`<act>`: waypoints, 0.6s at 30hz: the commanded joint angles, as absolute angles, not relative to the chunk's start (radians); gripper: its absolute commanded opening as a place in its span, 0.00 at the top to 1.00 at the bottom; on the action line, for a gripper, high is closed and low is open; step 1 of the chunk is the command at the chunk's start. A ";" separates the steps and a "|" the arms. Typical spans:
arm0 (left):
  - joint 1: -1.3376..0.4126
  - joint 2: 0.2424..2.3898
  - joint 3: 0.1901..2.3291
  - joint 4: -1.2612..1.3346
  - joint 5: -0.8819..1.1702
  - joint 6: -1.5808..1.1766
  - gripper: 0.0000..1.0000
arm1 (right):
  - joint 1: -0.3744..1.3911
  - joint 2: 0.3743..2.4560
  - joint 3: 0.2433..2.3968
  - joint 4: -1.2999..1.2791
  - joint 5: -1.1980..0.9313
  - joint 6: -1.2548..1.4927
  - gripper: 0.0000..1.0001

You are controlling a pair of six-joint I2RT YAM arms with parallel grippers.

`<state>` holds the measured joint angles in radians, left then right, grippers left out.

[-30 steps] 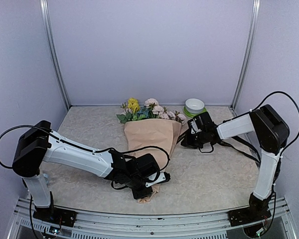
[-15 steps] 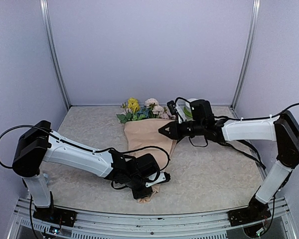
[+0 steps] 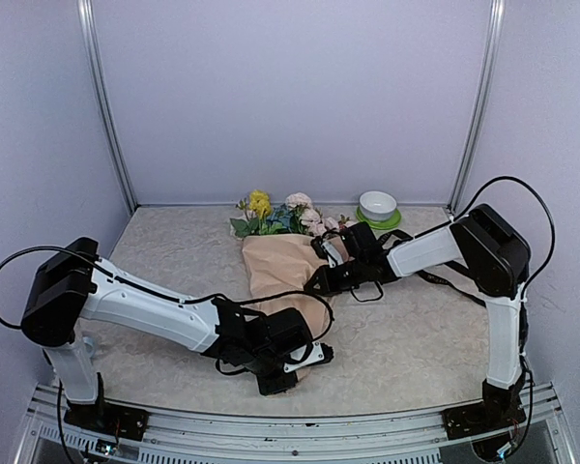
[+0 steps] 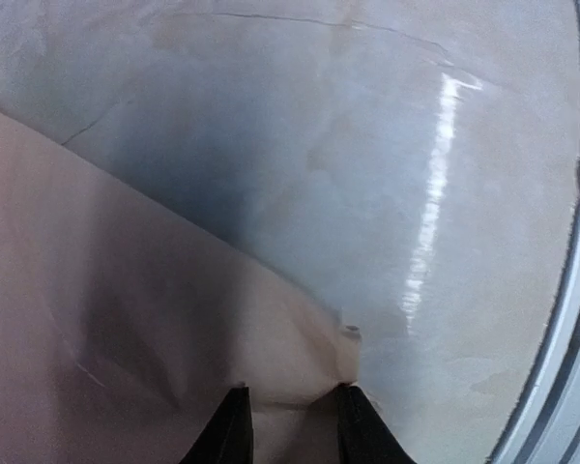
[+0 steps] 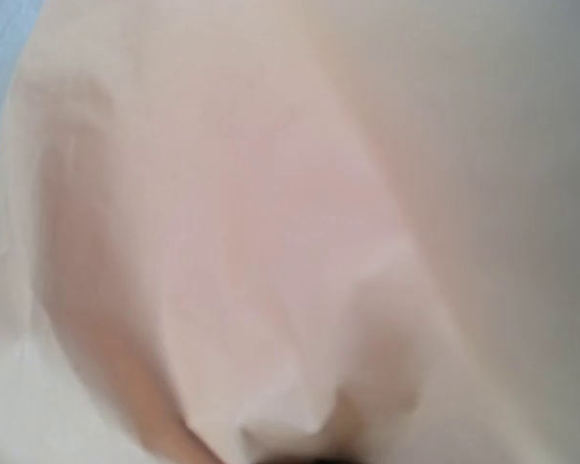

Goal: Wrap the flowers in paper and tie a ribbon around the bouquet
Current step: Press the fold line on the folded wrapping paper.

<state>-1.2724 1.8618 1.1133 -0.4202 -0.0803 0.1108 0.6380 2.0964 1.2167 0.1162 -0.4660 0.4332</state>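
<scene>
The bouquet lies on the table, its peach-tan paper forming a cone with the flowers at the far end: yellow, blue and pale pink blooms. My left gripper is at the cone's narrow near end. In the left wrist view its two black fingertips stand either side of a pinched fold of paper, gripper part open. My right gripper rests on the cone's right edge. Blurred peach paper fills the right wrist view and hides the fingers. The black ribbon shows on the table by my right arm.
A white bowl on a green saucer stands at the back right. The left arm's black cable loops over the paper. The table's metal front rail runs just in front of the left gripper. Frame posts stand at both back corners.
The right arm swung across the paper's top, then dropped back and down to the cone's right edge. The left gripper kept its hold and shifted slightly toward the front; the flowers moved a little.
</scene>
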 commanded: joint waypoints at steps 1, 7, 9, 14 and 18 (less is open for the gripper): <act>-1.352 1.823 1.045 -0.530 0.178 0.088 0.69 | 0.631 2.107 1.219 0.079 -0.419 0.444 0.86; -1.365 1.705 1.070 -0.604 0.209 0.092 0.71 | 0.630 2.092 1.188 0.099 -0.419 0.451 0.86; -1.360 1.636 1.101 -0.572 0.217 0.112 0.71 | 0.632 2.093 1.187 0.104 -0.425 0.451 0.85; -1.238 1.564 1.052 -0.413 0.120 0.107 0.79 | 0.632 2.078 1.177 0.105 -0.425 0.451 0.85; -1.149 1.680 1.086 -0.488 0.068 0.082 0.84 | 0.632 2.073 1.180 0.098 -0.431 0.451 0.84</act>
<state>-1.2110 1.5703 1.0676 -0.4587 0.1371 0.0967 0.6380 2.0930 1.2007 0.1333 -0.4519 0.4442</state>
